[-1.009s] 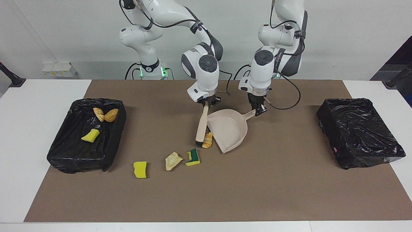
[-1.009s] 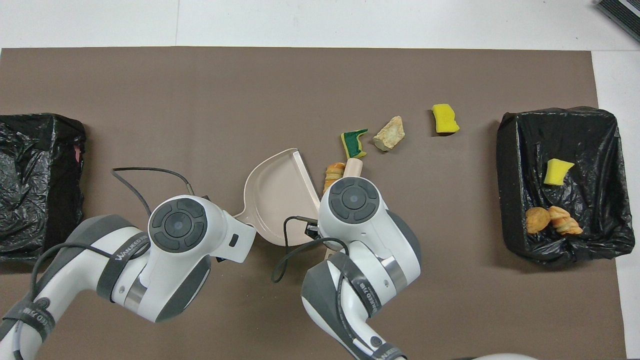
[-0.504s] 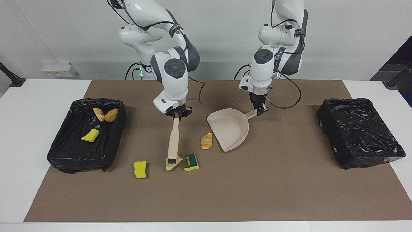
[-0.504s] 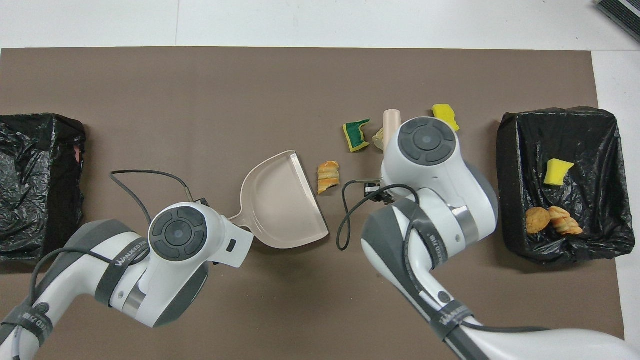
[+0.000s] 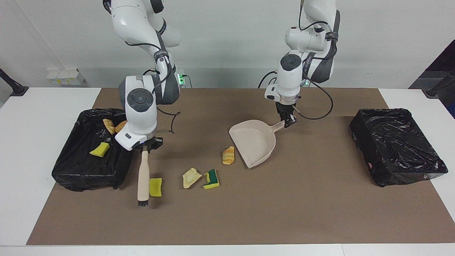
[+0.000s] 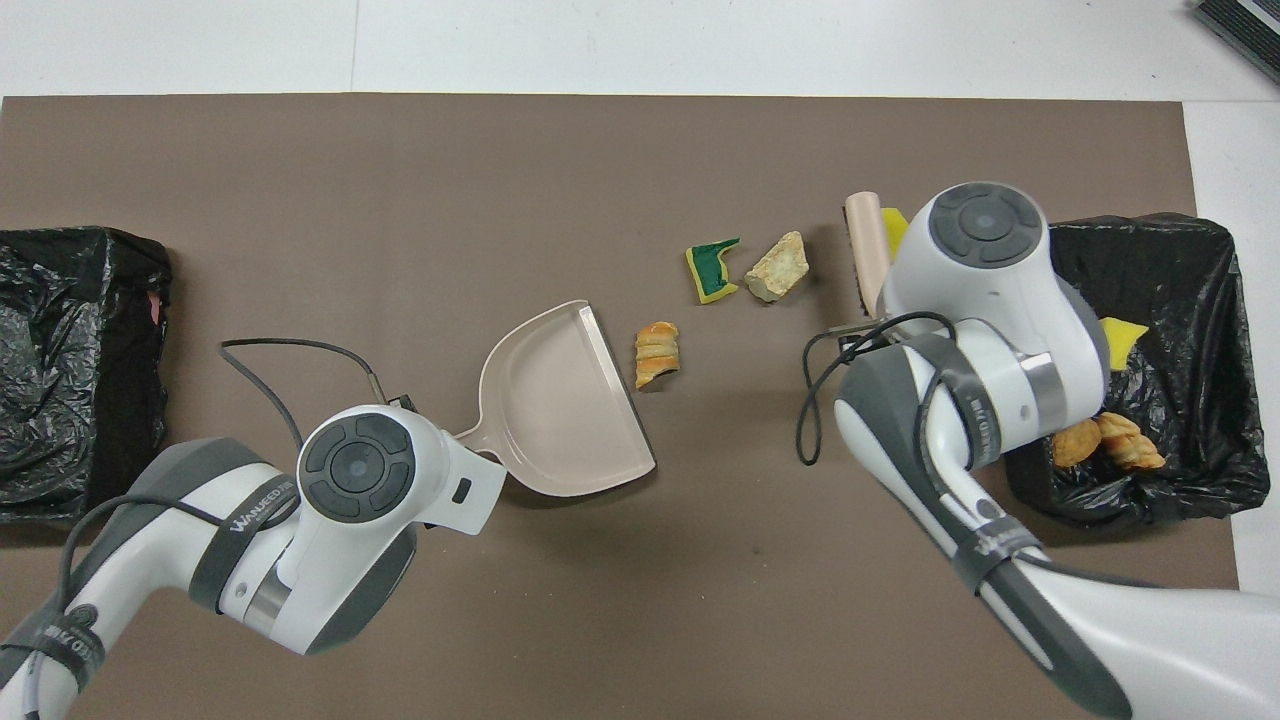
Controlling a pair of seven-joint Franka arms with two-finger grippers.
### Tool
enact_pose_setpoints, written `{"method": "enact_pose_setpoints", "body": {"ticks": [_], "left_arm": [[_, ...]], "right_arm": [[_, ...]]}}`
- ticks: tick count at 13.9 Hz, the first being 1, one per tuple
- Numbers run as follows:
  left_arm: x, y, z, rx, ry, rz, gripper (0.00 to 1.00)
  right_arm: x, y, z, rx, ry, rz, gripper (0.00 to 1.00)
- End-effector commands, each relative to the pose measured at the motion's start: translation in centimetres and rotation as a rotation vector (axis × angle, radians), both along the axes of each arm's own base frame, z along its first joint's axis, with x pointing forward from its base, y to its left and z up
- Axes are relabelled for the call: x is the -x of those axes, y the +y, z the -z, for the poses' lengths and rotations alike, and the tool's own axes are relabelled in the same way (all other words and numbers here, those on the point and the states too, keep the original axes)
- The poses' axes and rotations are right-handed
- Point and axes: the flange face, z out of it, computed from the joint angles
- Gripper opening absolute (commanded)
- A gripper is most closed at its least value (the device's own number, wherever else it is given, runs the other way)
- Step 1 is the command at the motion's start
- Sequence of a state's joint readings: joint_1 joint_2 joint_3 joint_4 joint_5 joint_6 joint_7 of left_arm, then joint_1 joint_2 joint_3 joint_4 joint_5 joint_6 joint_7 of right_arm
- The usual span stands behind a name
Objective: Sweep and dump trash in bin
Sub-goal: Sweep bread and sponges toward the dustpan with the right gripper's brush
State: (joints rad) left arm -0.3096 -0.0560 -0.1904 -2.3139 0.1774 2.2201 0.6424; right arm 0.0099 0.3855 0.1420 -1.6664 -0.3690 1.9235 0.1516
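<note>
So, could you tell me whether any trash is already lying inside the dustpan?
No, the dustpan is bare inside; the nearest scrap, a bread-like chunk, lies on the mat just outside its open edge.

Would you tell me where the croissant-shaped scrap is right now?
In the facing view, the croissant-shaped scrap lies on the brown mat just beside the dustpan mouth, toward the right arm's end, nearer the robots than the green-and-yellow sponge.

Light: you get bright, even light from above.
Shadows: soft, short, under the dustpan (image 5: 256, 142).
Glare: sheen on bin liners (image 5: 398, 142).
Focus: sharp throughout.
</note>
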Motion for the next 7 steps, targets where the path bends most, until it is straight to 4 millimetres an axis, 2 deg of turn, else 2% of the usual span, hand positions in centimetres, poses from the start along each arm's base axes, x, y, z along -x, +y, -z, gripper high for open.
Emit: {"method": "enact_pose_setpoints", "body": {"ticks": [1,2,4,5,7], "left_arm": [[1.0,0.9,0.0,-0.037,0.001,-0.020,0.00],[1.0,1.0,-0.1,-0.057,0.026,-0.026,0.00],[1.2,1.2,-0.3,-0.087,0.065,-0.035,0.00],[1.2,1.2,-0.4,-0.090,0.069,-0.037,0.00],[0.8,0.8,-0.7,-0.077,0.067,-0.041,0.00]], "right_arm": [[-2.5,-1.5,1.4,0.032,0.000,-0.012,0.00],[-2.3,-2.3,2.0,0.024,0.008,-0.002,0.00],[-0.9,-1.7,3.0,0.017,0.050,-0.039,0.00],[-0.4,-1.2,3.2,-0.009,0.064,-0.029,0.00],[0.5,1.2,3.3,-0.078,0.092,-0.013,0.00]]}}
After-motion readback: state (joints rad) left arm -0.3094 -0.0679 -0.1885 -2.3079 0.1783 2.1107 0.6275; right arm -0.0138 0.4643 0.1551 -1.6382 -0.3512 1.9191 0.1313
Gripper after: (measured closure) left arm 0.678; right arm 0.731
